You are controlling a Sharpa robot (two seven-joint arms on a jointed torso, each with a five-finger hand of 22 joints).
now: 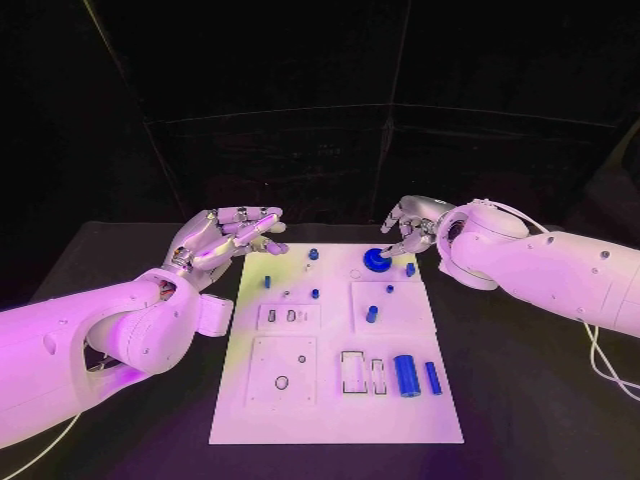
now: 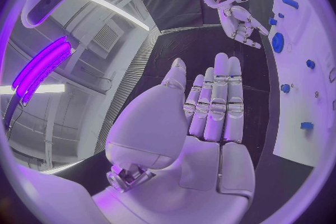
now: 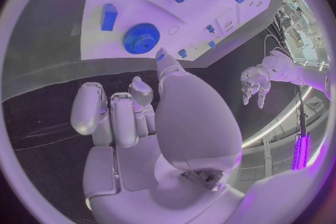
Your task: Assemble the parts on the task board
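Observation:
The white task board (image 1: 335, 400) lies in the middle of the black table. A blue gear (image 1: 376, 261) sits near its far edge, with small blue pegs (image 1: 316, 293) standing around it. A thick blue cylinder (image 1: 405, 376) and a thin one (image 1: 433, 377) lie at the near right. My right hand (image 1: 411, 225) hovers just behind the gear (image 3: 142, 38), fingers partly bent, holding nothing. My left hand (image 1: 234, 235) floats beyond the board's far left corner. Its fingers (image 2: 213, 101) are stretched out and empty.
Raised white plates with slots and holes (image 1: 284, 370) cover the board's near left. A blue block (image 3: 108, 17) lies beside the gear. Black table surface (image 1: 551, 400) surrounds the board on both sides.

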